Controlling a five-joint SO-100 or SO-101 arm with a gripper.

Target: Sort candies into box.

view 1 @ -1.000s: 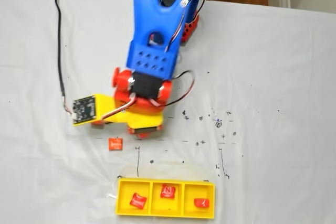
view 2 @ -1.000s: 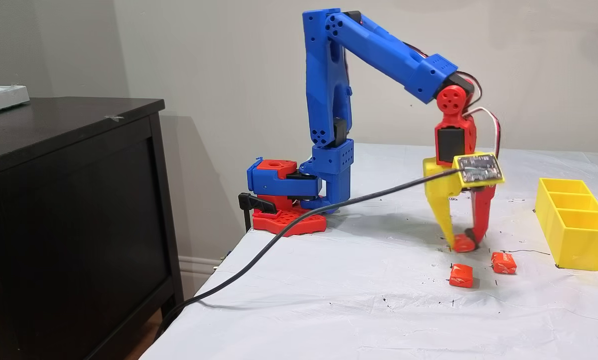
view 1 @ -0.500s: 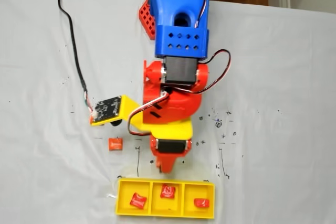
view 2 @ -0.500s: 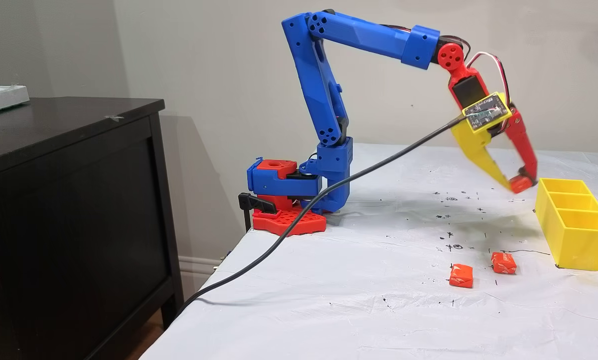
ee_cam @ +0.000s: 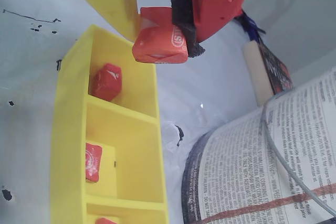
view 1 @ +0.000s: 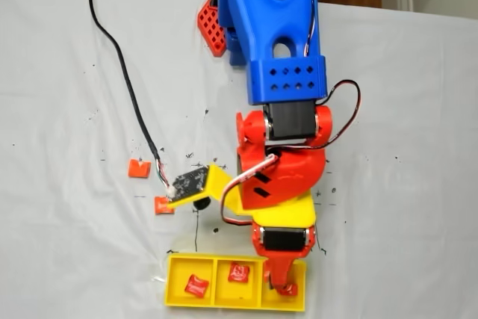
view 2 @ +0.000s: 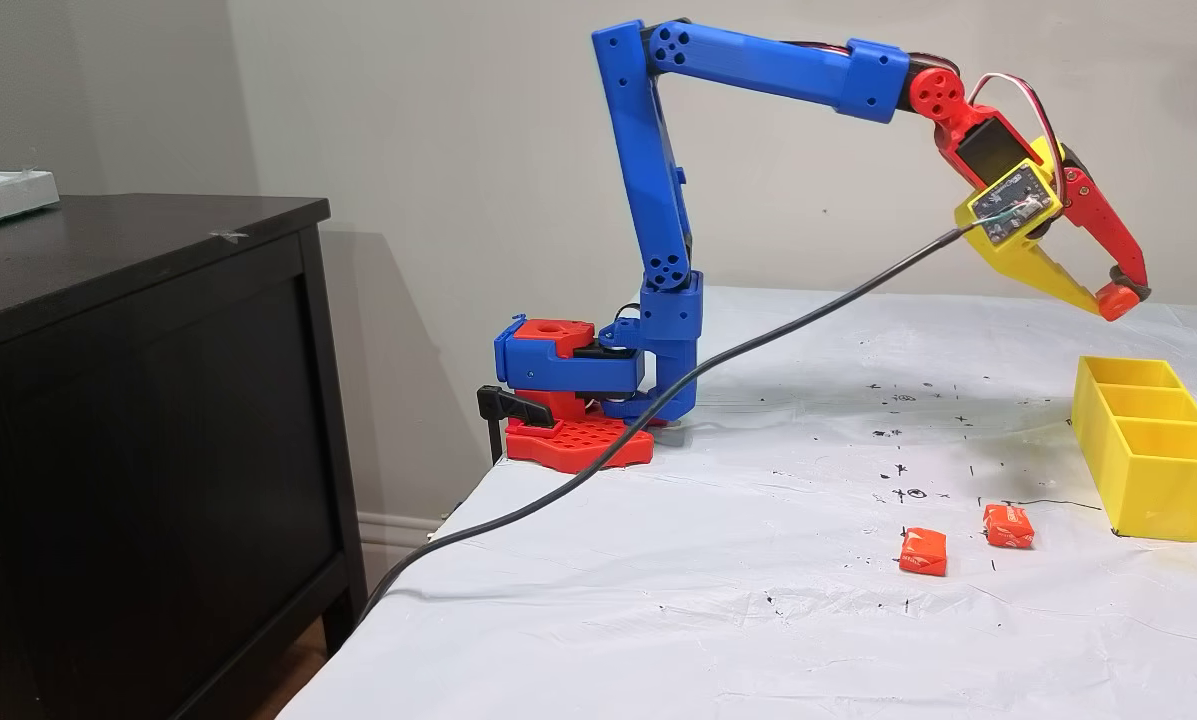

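1. Above the yellow box (ee_cam: pixel 68 145), the wrist view shows the tool (ee_cam: pixel 167 27) pinching an orange candy (ee_cam: pixel 158 41) between its yellow and red fingers, with red candies (ee_cam: pixel 106 82) lying in the compartments below
2. From the side, a fixed view shows two orange candies (view 2: pixel 923 551) on the white bench (view 2: pixel 658 600), near the box
3. A large labelled tub stands beside the box in the wrist view

Arm (view 2: pixel 748 70): blue, w/ red wrist. Gripper (ee_cam: pixel 157 22): one yellow finger, one red w/ black pad. Held candy (ee_cam: pixel 159 43): orange, white print. Box (ee_cam: pixel 68 129): bright yellow. Table cover (view 2: pixel 658 600): white, black pen marks.
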